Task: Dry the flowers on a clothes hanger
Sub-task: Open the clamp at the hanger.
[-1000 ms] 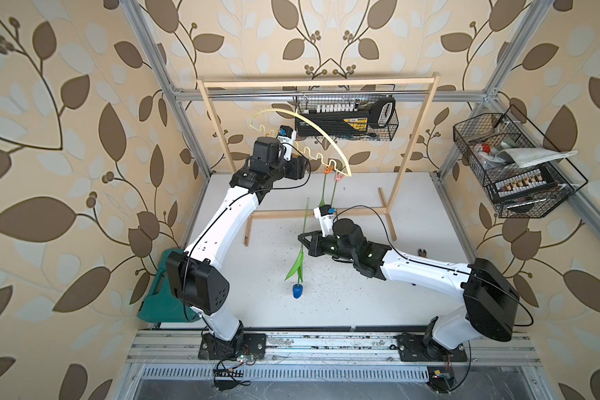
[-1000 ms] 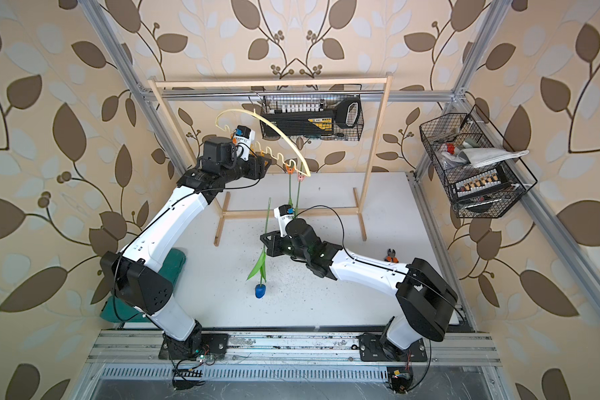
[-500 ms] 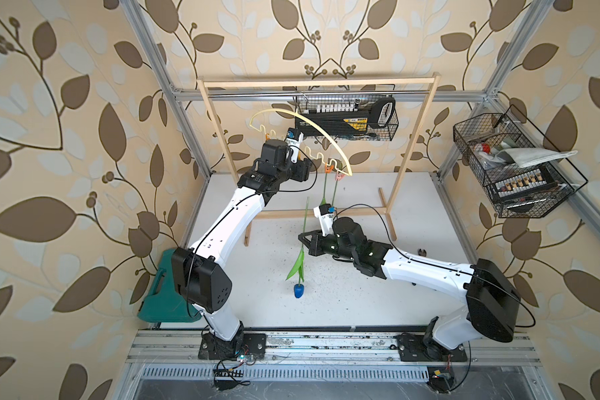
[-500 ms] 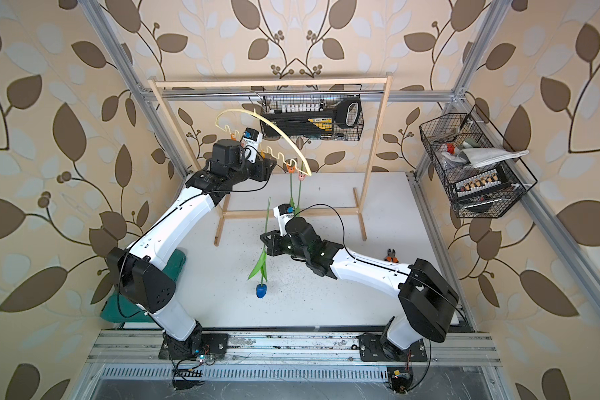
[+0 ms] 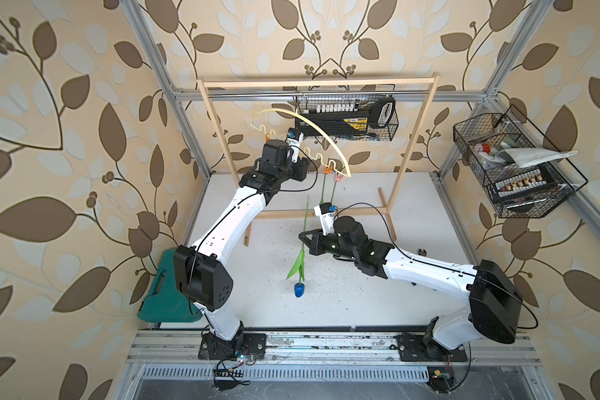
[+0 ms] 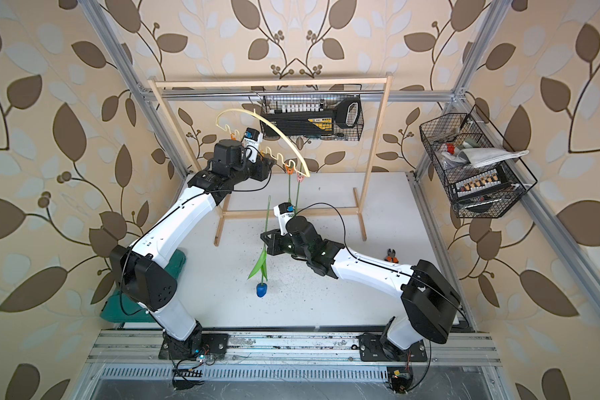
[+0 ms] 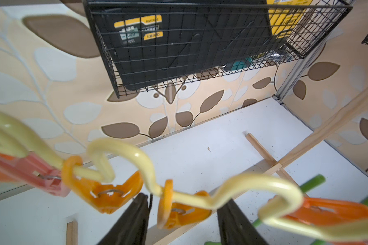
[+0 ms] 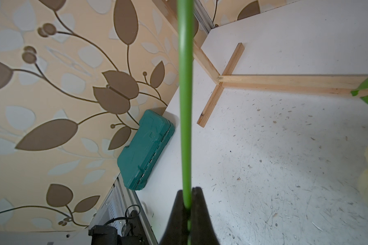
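the left gripper (image 7: 184,220) is up at the cream-yellow arched plastic hanger (image 7: 134,153), which hangs inside the tall light-wood rack frame (image 5: 319,82). its jaws stand partly apart, one on each side of a small orange plastic peg (image 7: 183,212) on the hanger's wavy lower bar. a sliver of gap shows on both sides, so it has hold of nothing.

the right gripper (image 8: 186,201) is pinched tight on the thin green stem of the blue-headed artificial tulip (image 5: 298,290). the tulip is held upside down over the white table (image 5: 361,304), its cut end pointing up toward the hanger and its blue head low above the tabletop.

two more green tulip stems (image 5: 323,187) hang from an end orange peg (image 5: 327,169) and a pink peg (image 5: 338,177) at the end of the hanger nearer the right arm. in both top views the right arm hides their heads.

behind the hanger, a black wire basket (image 7: 200,77) holds a black case with yellow labels (image 7: 179,53). the label print appears upside down and too blurred to read. a teal plastic tool case (image 8: 145,148) lies beside the table's edge.
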Motion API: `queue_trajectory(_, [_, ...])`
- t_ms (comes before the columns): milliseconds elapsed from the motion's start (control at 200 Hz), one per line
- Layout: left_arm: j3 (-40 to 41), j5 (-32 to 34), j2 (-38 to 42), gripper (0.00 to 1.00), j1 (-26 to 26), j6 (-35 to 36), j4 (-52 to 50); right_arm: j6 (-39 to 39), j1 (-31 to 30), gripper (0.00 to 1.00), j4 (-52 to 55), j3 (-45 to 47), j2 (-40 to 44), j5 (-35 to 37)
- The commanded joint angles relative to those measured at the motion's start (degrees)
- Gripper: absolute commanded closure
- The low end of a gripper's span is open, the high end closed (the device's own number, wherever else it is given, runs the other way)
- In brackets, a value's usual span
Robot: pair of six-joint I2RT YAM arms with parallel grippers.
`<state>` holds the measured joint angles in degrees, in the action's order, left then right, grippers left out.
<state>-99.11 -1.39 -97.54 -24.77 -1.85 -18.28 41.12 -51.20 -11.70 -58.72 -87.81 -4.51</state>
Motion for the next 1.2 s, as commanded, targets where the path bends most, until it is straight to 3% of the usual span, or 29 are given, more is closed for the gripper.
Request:
queue_trajectory(0, [-1.69,1.3,-0.37,0.49,0.05,0.34,1.95,-0.78,0.16,1.0,0.41,-2.27,0.7,-0.54])
queue_trajectory(230, [-2.02,1.46,-0.46,0.6,0.07,0.07,1.63,-0.87,0.18,1.0,0.43,-2.63,0.27,-1.17])
queue_trajectory(535, [-2.39,2.63,-1.42,0.54,0.08,-0.12,2.36,-1.13,0.29,1.0,0.56,-2.72,0.37,-1.85])
queue_trajectory(760, [-2.38,2.38,-1.09,0.71,0.0,-0.66,2.98,-1.22,0.26,1.0,0.59,-2.89,-0.16,-2.59])
queue_trajectory(885, [-2.4,2.47,-0.99,0.75,0.04,-0.48,3.07,-1.36,0.28,1.0,0.61,-3.22,-0.58,-3.02])
queue_trajectory(970, [-2.44,2.44,-0.87,0.74,0.07,-0.61,3.03,-1.44,0.4,1.0,0.59,-3.33,-0.78,-3.33])
queue_trajectory(1085, [-2.34,2.64,-0.9,0.62,0.07,-0.45,3.67,-1.48,0.38,1.0,0.59,-3.51,-0.95,-4.08])
queue_trajectory(1195, [-2.4,2.49,-1.16,0.61,0.08,-0.38,4.0,-1.66,0.39,1.0,0.77,-3.68,-1.12,-4.54])
